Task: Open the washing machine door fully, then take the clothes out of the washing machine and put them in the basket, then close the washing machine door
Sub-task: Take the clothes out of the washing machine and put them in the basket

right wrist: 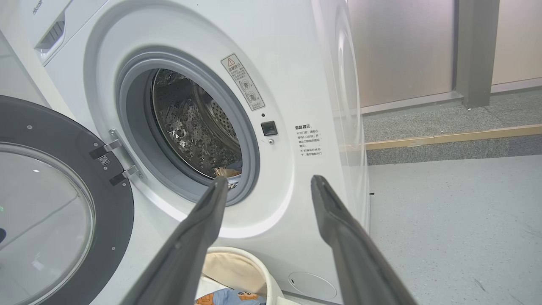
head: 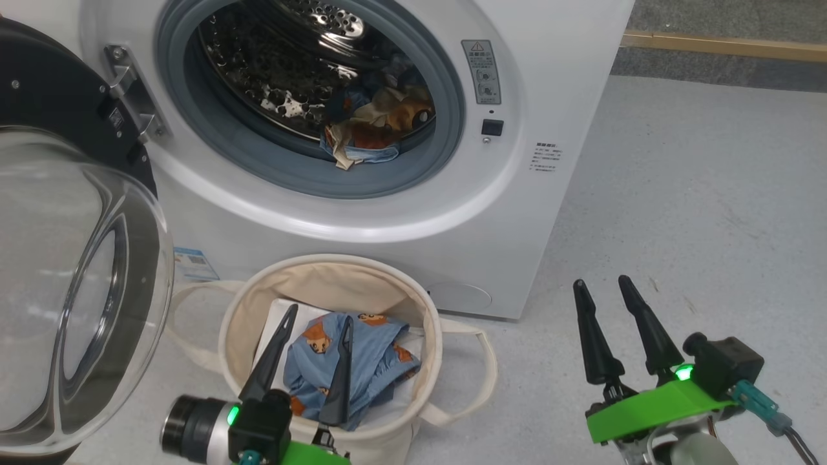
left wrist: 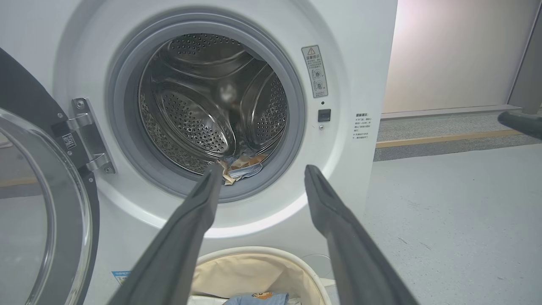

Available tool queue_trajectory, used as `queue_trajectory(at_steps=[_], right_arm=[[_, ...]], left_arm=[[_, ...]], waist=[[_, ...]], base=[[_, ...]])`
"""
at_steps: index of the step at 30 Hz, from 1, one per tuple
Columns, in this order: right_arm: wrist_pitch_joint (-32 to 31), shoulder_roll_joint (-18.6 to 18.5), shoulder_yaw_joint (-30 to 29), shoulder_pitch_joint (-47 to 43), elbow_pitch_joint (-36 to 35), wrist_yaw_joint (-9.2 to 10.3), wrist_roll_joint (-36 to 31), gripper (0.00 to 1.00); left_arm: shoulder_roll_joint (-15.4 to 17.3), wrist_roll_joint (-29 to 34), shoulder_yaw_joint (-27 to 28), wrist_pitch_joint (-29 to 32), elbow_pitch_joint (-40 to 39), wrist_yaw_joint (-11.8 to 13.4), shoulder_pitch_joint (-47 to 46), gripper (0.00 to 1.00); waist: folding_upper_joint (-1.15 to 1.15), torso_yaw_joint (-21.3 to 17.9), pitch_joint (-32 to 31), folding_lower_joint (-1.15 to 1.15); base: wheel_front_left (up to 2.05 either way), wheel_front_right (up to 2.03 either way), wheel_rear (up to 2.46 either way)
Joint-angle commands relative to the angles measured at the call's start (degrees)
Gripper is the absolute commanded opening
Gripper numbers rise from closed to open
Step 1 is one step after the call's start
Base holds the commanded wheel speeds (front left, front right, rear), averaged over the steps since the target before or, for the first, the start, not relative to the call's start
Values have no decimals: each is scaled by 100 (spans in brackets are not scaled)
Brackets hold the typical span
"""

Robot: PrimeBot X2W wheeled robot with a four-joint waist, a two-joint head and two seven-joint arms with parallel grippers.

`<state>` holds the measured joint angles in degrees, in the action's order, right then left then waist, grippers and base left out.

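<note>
While one bundle of clothes (head: 371, 132) lies at the front lip of the washing machine (head: 536, 213) drum, a blue bear-print piece (head: 375, 361) sits in the basket (head: 336, 261), just beneath the left gripper (head: 321, 314), whose fingers are spread and empty. Right gripper (head: 601, 282) hovers over the floor (head: 678, 226) right of the basket, also spread, holding nothing. Washing machine door (head: 39, 97) stands wide at left.

The washing machine door (head: 64, 290), black-rimmed with a bulging glass centre, is swung wide open at the left of the white washing machine (head: 549, 97). A crumpled bundle of clothes (head: 371, 132) is seen low at the drum's front. The round cream basket (head: 336, 261) is stood upright just before the machine, with a light-blue, bear-printed garment (head: 371, 355) laid inside.
</note>
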<state>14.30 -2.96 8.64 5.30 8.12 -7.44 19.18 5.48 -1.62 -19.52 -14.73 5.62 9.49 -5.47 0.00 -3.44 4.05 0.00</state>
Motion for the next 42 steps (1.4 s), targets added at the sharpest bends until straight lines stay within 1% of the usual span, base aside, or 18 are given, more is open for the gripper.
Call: queue_trajectory(at_steps=[1,19,42], right_arm=[[70,8,153,69,-166,-5,-12,100],[70,8,201,40,-139,-5,-46,100],[70,8,159,123,-153,-5,-53,100]], left_arm=[[-26,47,168,-27,-167,-7,-120,100],[-43,35,151,-27,-95,-39,-86,100],[-74,50,153,-27,-32,-53,-201,100]], waist=[[0,-2,-6,0],[0,-29,-79,0],[0,-50,112,0]], base=[[0,0,0],[0,0,0],[0,0,0]])
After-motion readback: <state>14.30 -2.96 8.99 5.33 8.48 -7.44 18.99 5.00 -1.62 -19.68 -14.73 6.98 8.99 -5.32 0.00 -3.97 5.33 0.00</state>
